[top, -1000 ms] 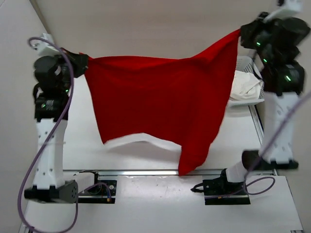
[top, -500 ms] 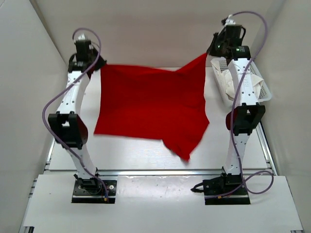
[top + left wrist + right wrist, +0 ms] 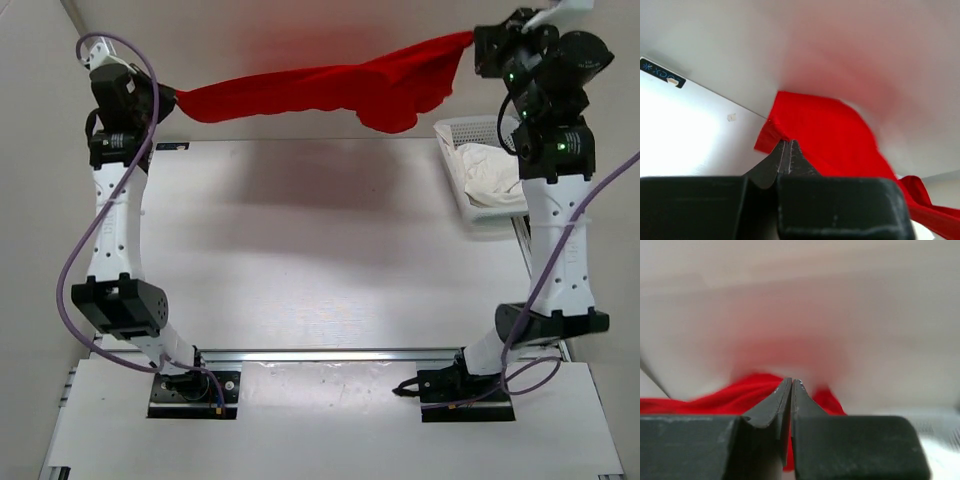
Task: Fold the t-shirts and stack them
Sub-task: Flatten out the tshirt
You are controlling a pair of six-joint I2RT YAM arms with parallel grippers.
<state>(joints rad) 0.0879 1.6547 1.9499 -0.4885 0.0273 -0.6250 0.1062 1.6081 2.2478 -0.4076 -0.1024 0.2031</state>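
- Over the far edge of the tabletop (image 3: pixel 320 260), the red t-shirt (image 3: pixel 310 88) is hanging in the air. It is sagging as a narrow band between the two arms, with a loose lump drooping near its right end.
- A second ago it was spreading as a broad sheet between the arms. Half a second ago it was hanging lower, over the tabletop. Now both arms are reaching high and far back, so the cloth is bunching into a strip and touching nothing beneath it.
- This is looking like a swing or shake-out ahead of laying the shirt flat. Nothing is lying spread yet and no fold is showing, so the task is probably sitting at an early stage.
- The left jaws are clenching tight on one end of the shirt. In the left wrist view the tips are meeting, with red cloth (image 3: pixel 825 130) pinched between them.
- The right jaws are likewise pressing together on the opposite end. In the right wrist view blurred red cloth (image 3: pixel 747 390) is bulging on both sides of the tips.
- The white t-shirt (image 3: pixel 490 170) is lying crumpled in the mesh basket (image 3: pixel 452 128) on the right side of the tabletop.
- No green shirt is showing in any view.
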